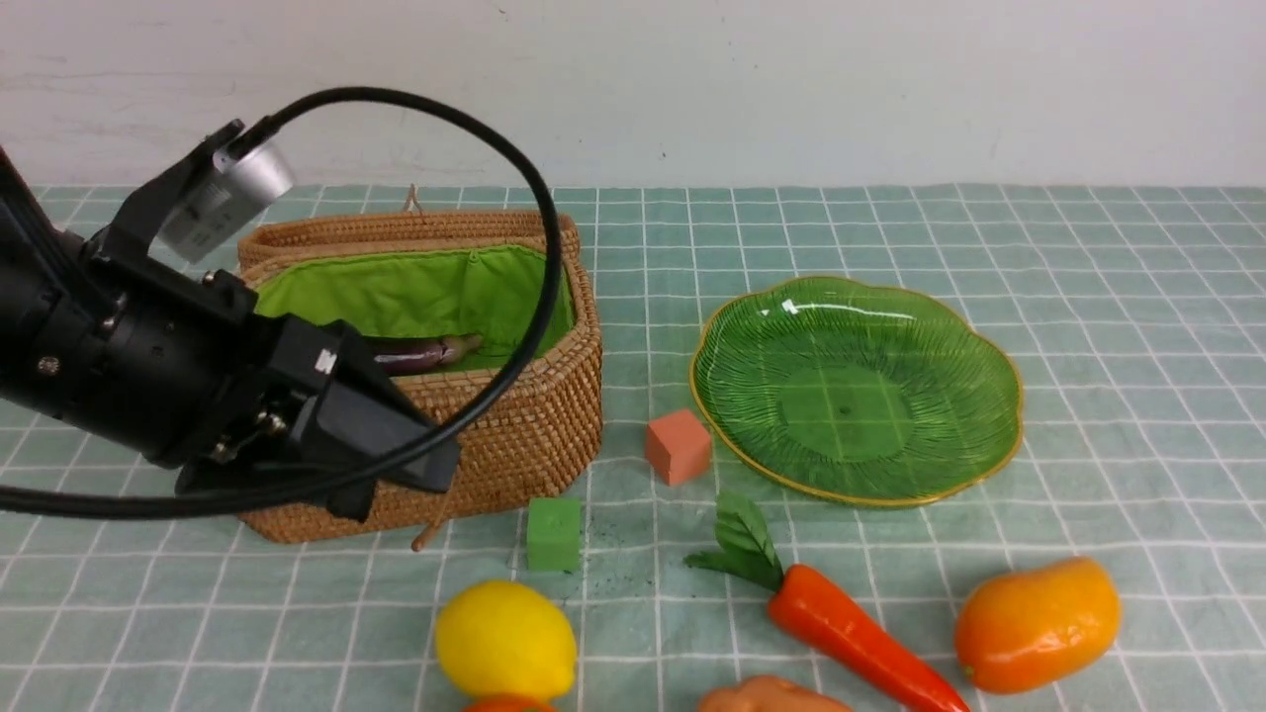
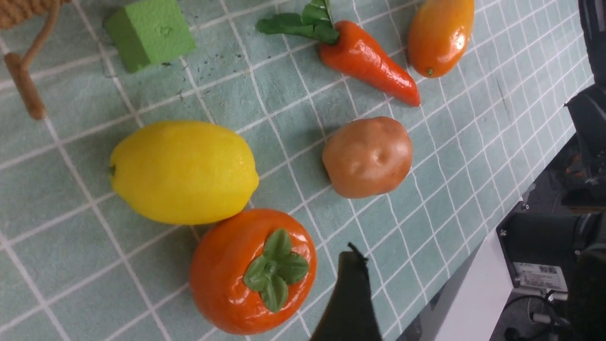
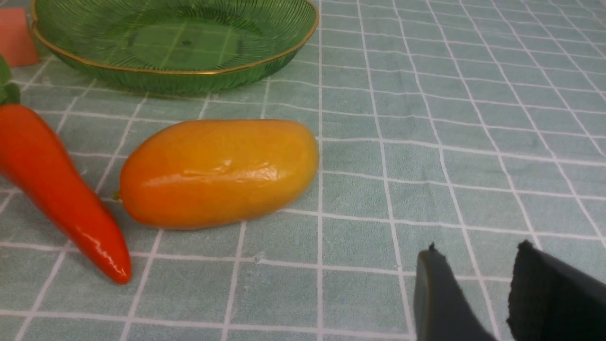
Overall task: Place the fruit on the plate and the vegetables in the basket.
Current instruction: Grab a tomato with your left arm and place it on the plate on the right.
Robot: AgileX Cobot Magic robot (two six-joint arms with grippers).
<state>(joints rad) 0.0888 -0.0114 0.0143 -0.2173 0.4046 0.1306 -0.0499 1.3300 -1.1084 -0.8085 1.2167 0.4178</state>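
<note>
Eggplant [image 1: 420, 353] lies in the basket [image 1: 534, 425], centre left; the plate [image 1: 856, 396] is bare, the rest unsorted. Left gripper [image 1: 401, 489] gapes wide, right gripper [image 3: 476, 255] is narrowly parted, and both are empty.

Glossy mango [image 3: 218, 173] — woven wicker basket [image 1: 534, 425]

At the left of the front view, the left arm [image 1: 129, 376] is a bulky matte-black barrel with small silver screws [image 1: 45, 366] and a white label [image 1: 324, 361]. A silver cylinder [image 1: 232, 193] tops it, and a thick black cable [image 1: 99, 504] loops overhead. The right gripper [image 3: 478, 246] has black, ragged-tipped fingers.
</note>
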